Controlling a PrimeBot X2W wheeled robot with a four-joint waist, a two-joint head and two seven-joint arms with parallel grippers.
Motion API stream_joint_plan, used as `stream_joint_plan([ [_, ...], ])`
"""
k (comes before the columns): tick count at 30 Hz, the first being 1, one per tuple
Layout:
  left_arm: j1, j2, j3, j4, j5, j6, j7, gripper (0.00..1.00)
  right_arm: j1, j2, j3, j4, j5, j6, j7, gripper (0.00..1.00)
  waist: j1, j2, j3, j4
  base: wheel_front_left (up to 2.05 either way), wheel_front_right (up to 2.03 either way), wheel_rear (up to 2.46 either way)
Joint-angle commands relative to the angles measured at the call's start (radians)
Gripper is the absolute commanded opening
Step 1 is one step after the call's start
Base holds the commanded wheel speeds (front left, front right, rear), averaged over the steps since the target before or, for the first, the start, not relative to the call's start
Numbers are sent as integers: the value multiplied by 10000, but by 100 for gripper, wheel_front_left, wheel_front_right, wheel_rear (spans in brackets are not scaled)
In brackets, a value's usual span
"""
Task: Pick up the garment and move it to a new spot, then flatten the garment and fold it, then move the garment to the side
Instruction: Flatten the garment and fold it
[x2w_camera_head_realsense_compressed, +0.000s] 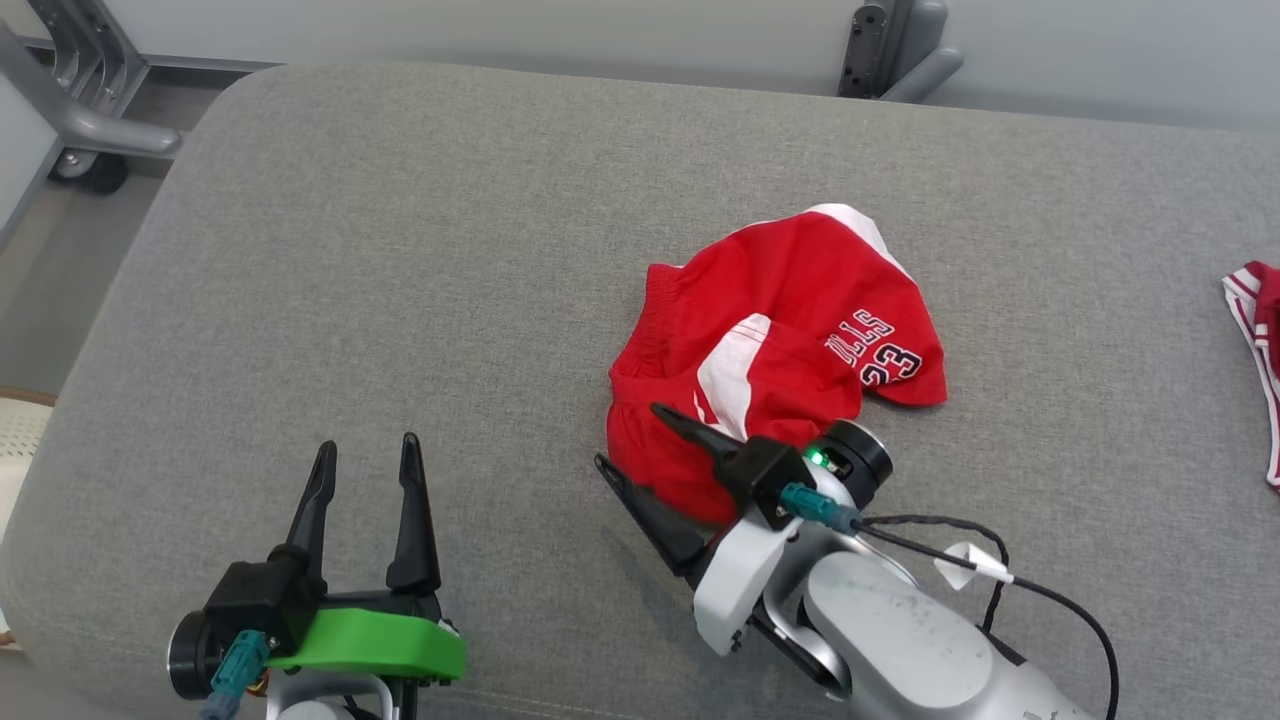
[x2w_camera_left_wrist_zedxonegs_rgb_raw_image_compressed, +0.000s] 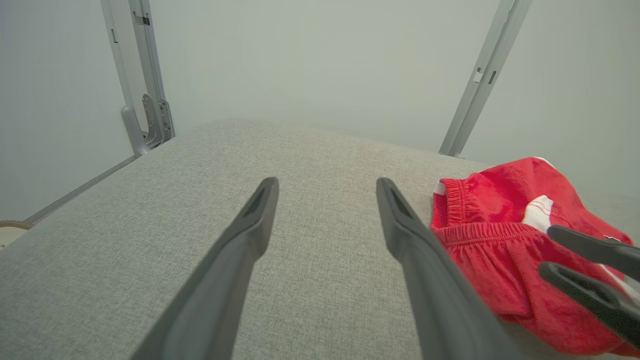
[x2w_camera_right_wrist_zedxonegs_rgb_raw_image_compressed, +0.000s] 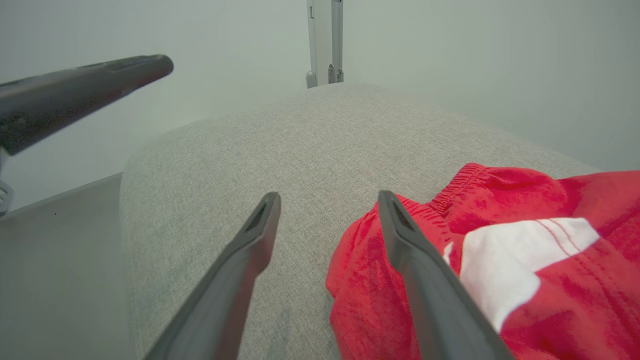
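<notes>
The garment (x2w_camera_head_realsense_compressed: 790, 330), red shorts with white panels, lies crumpled a little right of centre in the head view, on the grey cushion (x2w_camera_head_realsense_compressed: 400, 250). I judge I'm at the very first step: the pick-up.

My right gripper (x2w_camera_head_realsense_compressed: 627, 434) sits at the garment's lower-left edge, wide open and holding nothing. In the right wrist view its left finger is over bare cushion and its right finger over red cloth, so it straddles the edge near the elastic waistband. My left gripper (x2w_camera_head_realsense_compressed: 367, 442) is at the lower left of the head view, also open and empty, well apart from the garment.

To do this well, I'd lower the right gripper until the outer finger presses into the cushion just beside the cloth. Then I'd close slowly so the fingers pinch up a ridge of fabric. The waistband is the thicker, firmer part, so I'd aim for that rather than a loose single layer, which could slip out on the lift. I can't tell how many layers lie under the fingers. I'd lift straight up and check the cloth comes along before travelling. A second red-and-white piece (x2w_camera_head_realsense_compressed: 1258, 340) at the right edge should be left alone.
</notes>
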Motion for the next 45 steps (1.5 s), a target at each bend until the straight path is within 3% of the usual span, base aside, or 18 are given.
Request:
stream_joint_plan([
  [1,-126,5,18,-49,42,65,2,100,-64,-38,-184,-292,162,-10,-31,100,0,69,12,-82,0,0,0],
  [8,-110,5,-19,-81,-22,100,2,100,-174,-92,-1436,-596,-99,-9,-31,100,0,69,16,-185,0,0,0],
  [14,-170,5,-180,-106,-129,113,2,100,-766,-676,-2841,767,-956,-9,-31,100,0,69,100,39,0,0,0],
  [25,-238,5,-251,-46,-245,168,2,100,-1792,-878,-2177,3174,-168,-9,639,100,0,69,261,642,0,0,0],
  [26,-231,5,-259,-50,-248,173,2,100,-1865,-901,-2086,3282,-29,-9,660,73,0,69,263,666,0,0,0],
  [27,-224,5,-258,-58,-252,175,2,100,-1908,-901,-1975,3381,113,-9,695,37,0,69,266,682,0,0,0],
  [29,-202,5,-245,-81,-259,208,2,100,-1979,-905,-1760,3530,355,-9,720,0,0,69,269,681,0,0,0],
  [38,-111,5,-103,-171,-172,261,2,100,-2291,-1181,-1665,2936,1275,-10,35,0,0,69,191,83,0,0,0],
  [45,-47,5,-10,-255,-70,271,2,100,-1398,-1717,-3319,1192,989,-9,-28,0,0,69,161,-546,0,0,0],
])
